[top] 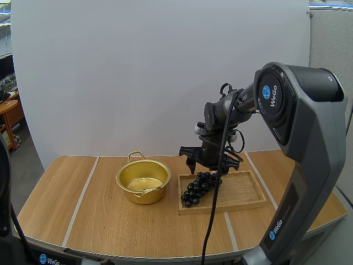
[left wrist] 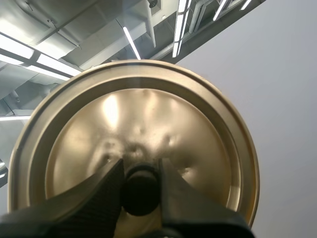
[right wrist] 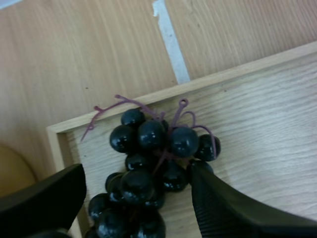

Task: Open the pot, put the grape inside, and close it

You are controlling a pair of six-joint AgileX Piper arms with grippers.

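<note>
Lit brightly and evenly from overhead in the high view, with only soft, faint shadows beneath the gold pot [top: 142, 197] and beside the wooden tray [top: 242, 190] on the pale table [top: 66, 193]. Bowed toward the edges there, wide-angle fashion, the table's front rim curving. Washed with broad, pale patches of glare across the gold face of the lid [left wrist: 143, 119] in the left wrist view. Flecked with small white highlights on the dark, glossy grapes [right wrist: 148, 163] in the right wrist view.
</note>
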